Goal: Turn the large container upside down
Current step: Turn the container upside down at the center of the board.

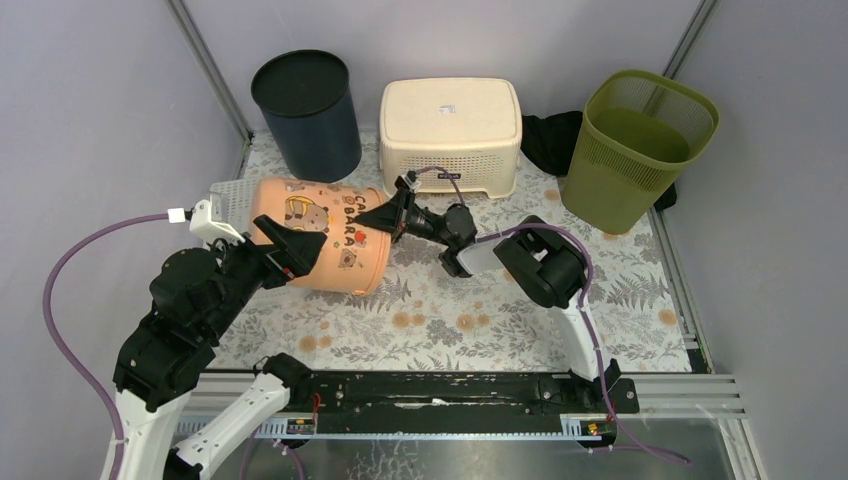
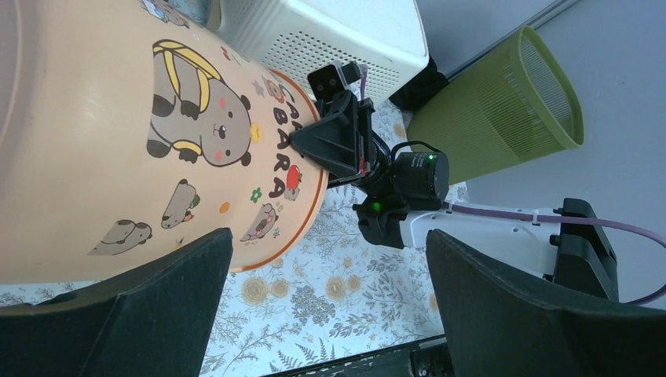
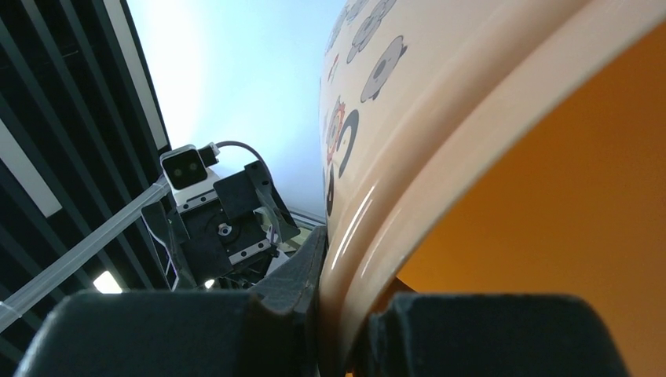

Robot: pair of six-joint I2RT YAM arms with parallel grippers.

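Observation:
The large container [image 1: 335,240] is a peach bin with capybara pictures, lying on its side on the floral mat, its open mouth facing right. It fills the upper left of the left wrist view [image 2: 118,133] and the right part of the right wrist view [image 3: 440,141]. My right gripper [image 1: 388,218] is shut on the bin's rim at the top of the mouth, one finger outside and one inside [image 3: 345,314]; it also shows in the left wrist view [image 2: 334,141]. My left gripper [image 1: 290,250] is open beside the bin's near wall [image 2: 330,259], with nothing between its fingers.
A black bin [image 1: 308,112], a cream upturned basket [image 1: 450,135] and a green mesh bin [image 1: 640,145] stand along the back. A white mesh basket [image 1: 232,195] lies behind the peach bin. Black cloth [image 1: 550,140] lies between the cream basket and the green bin.

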